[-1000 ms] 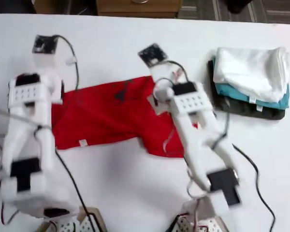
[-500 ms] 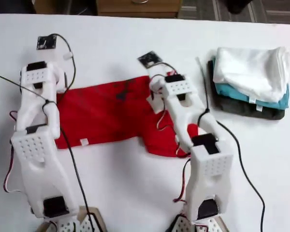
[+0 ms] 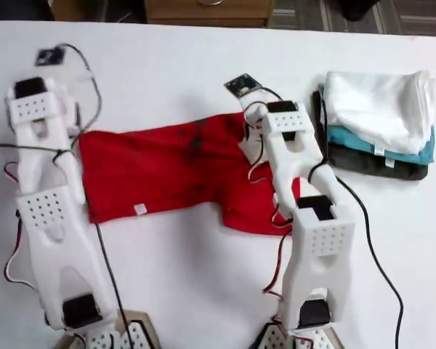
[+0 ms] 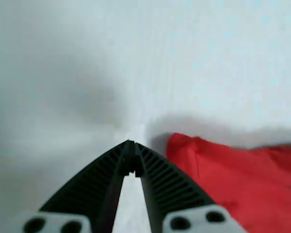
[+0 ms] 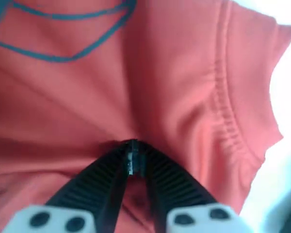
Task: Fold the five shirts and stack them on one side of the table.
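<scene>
**Right gripper (image 5: 131, 154) pinches the red shirt (image 3: 160, 171), left gripper (image 4: 130, 151) closed on nothing**

Your right gripper is clenched on a pucker of red cloth near the ribbed collar. Creases run straight into the tips, so it looks like a hold for pulling that end over. Your left gripper is closed too, but empty, with its tips together on the bare table (image 3: 203, 65) just beside the shirt's corner. It'll have to open to take that corner. The shirt lies in a long band between both arms. Off to the right, the stack (image 3: 374, 127) waits: white on teal on dark.
</scene>
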Controlling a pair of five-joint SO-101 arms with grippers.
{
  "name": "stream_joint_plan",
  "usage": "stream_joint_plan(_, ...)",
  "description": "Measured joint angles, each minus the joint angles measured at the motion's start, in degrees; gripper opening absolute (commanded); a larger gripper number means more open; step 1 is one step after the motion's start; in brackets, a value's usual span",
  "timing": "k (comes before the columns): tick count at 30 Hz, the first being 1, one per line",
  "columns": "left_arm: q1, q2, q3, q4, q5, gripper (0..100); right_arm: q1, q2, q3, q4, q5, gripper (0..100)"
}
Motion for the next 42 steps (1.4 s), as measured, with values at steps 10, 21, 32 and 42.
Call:
stream_joint_plan(10, 0.35, 0.0, -13.71, 10.46, -0.18, 3, -3.16, -12.84, 0.0, 6.07, 0.18, 1.8)
stream_joint_plan(21, 1.41, -23.3, 15.47, 10.46, -1.76, 3, -5.63, -24.09, 3.87, 13.36, 0.09, 1.8)
stream_joint_plan(32, 6.33, -46.86, 70.07, -15.74, -4.13, 3, -6.42, -31.82, 40.18, -9.14, 0.18, 1.8)
stream_joint_plan(42, 6.42, -52.75, 94.59, -27.08, -8.18, 3, -6.33, -34.11, 52.4, -13.71, 0.0, 1.8)
